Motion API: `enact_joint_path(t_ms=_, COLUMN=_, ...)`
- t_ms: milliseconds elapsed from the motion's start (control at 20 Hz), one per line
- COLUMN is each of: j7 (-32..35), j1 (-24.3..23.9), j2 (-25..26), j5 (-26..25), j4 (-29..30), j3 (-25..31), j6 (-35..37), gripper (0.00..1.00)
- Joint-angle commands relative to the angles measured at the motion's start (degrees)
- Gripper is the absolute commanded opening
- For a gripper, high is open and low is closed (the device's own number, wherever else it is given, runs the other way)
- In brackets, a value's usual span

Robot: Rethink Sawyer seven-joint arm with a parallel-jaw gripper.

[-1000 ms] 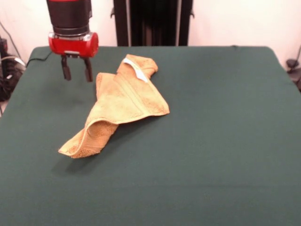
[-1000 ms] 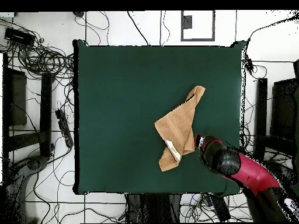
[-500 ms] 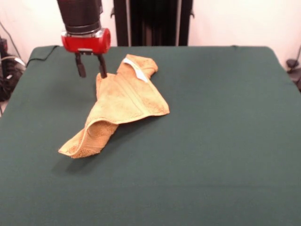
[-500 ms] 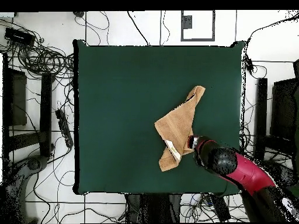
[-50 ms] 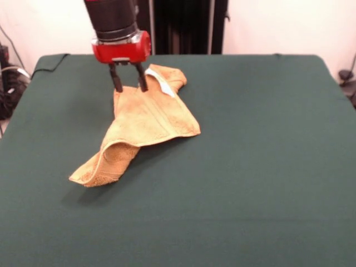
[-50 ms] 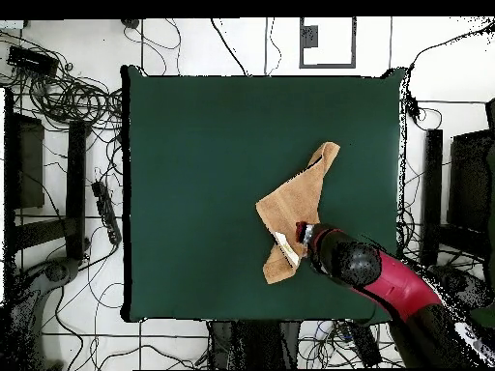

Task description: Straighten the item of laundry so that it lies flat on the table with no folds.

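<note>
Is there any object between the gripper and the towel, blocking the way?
Nothing visible does. The open gripper stands directly at the folded towel, near its white tag, and the green table around it holds no other object.

Towel (image 5: 142, 119) golden-orange terry, darker woven band near hem, small white tag (image 5: 160, 81). Table (image 5: 261, 167) plain dark green cloth. Gripper (image 5: 128, 88) red housing, black fingers; arm (image 6: 411, 295) red and black. Floor pale, maybe tiled.
</note>
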Motion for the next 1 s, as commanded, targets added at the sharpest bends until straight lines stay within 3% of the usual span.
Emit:
enact_joint_path(t_ms=50, j7=13.0, j1=0.8, j2=4.7, j5=4.9, j4=5.5, j3=10.1, j6=-3.1, gripper=1.0)
enact_joint_path(t_ms=500, j7=12.7, j1=0.7, j2=10.2, j5=3.8, j4=2.8, j3=11.7, j6=-9.4, gripper=1.0)
enact_joint_path(t_ms=1000, j7=9.3, j1=-0.5, j2=20.5, j5=-1.0, j4=-4.8, j3=12.5, j6=-18.4, gripper=1.0)
